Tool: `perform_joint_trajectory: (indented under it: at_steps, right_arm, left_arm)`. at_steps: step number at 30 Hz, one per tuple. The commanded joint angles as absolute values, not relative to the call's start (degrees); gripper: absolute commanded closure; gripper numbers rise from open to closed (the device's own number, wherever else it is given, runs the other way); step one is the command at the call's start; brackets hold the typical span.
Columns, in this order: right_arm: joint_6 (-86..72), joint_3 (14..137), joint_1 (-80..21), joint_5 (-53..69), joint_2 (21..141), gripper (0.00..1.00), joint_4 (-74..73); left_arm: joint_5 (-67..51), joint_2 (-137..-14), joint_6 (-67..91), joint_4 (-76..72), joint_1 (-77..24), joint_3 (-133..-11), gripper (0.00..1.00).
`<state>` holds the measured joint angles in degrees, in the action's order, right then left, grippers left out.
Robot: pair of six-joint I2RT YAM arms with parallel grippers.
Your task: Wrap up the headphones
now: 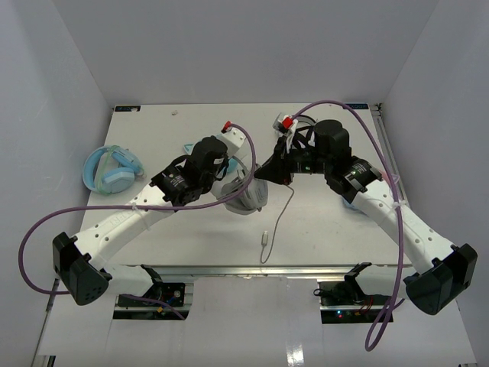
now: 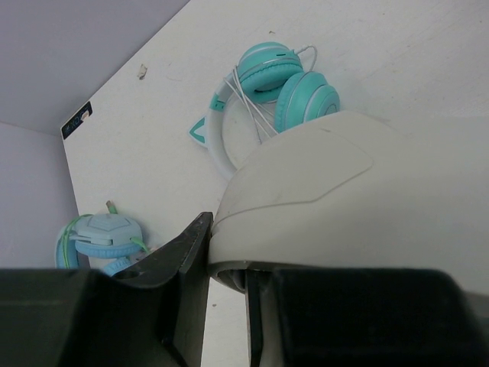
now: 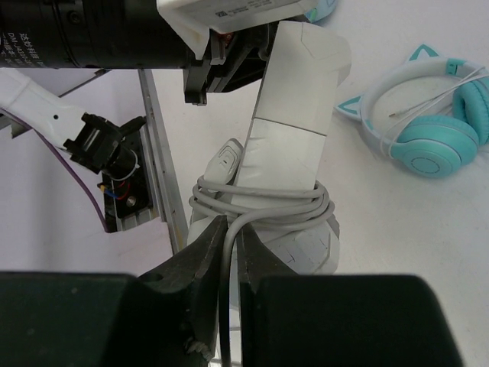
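Observation:
The light grey headphones are held up over the table's middle between my two grippers. My left gripper is shut on the edge of the wide headband, which covers the right part of the left wrist view. In the right wrist view the grey-white headband stands upright with the thin grey cable wound round it in several turns. My right gripper is shut on the cable just below the turns, close against the headband. The loose cable end hangs down to the table.
Pale blue headphones lie at the table's left edge, also in the left wrist view. Teal cat-ear headphones lie behind the left arm and show in the right wrist view. White walls enclose the table on three sides.

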<state>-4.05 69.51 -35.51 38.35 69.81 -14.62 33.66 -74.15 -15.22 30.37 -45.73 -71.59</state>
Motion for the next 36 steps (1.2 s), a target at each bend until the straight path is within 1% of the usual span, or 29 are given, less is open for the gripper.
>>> perform_joint_trajectory:
  at_steps: [1, 10, 13, 21, 29, 36]
  right_arm:
    - [-6.72, 68.78, -35.77, 42.89, 70.16, 0.84, -8.69]
    - [-13.18, 62.84, -36.04, 43.15, 68.73, 0.84, -0.8]
    - [-14.28, 62.4, -36.38, 42.65, 69.06, 0.84, -0.7]
    - [-14.82, 62.67, -37.0, 41.22, 70.08, 0.83, -0.7]
    - [-16.73, 63.54, -37.56, 40.07, 68.75, 0.83, -0.7]
    - [-17.61, 61.76, -41.72, 33.49, 68.82, 0.82, 1.14]
  left_arm:
    - [35.53, -72.83, -9.87, 31.21, -45.07, -73.35, 1.0]
    - [37.35, -78.13, 4.74, 41.13, -45.09, -81.39, 1.0]
    - [37.02, -79.99, 7.87, 43.58, -45.0, -83.33, 1.0]
    - [37.41, -81.56, 10.2, 45.26, -45.0, -84.23, 1.0]
    - [41.77, -81.83, 10.78, 45.95, -45.02, -84.08, 1.0]
    - [41.22, -83.41, 17.72, 50.62, -45.0, -87.45, 1.0]
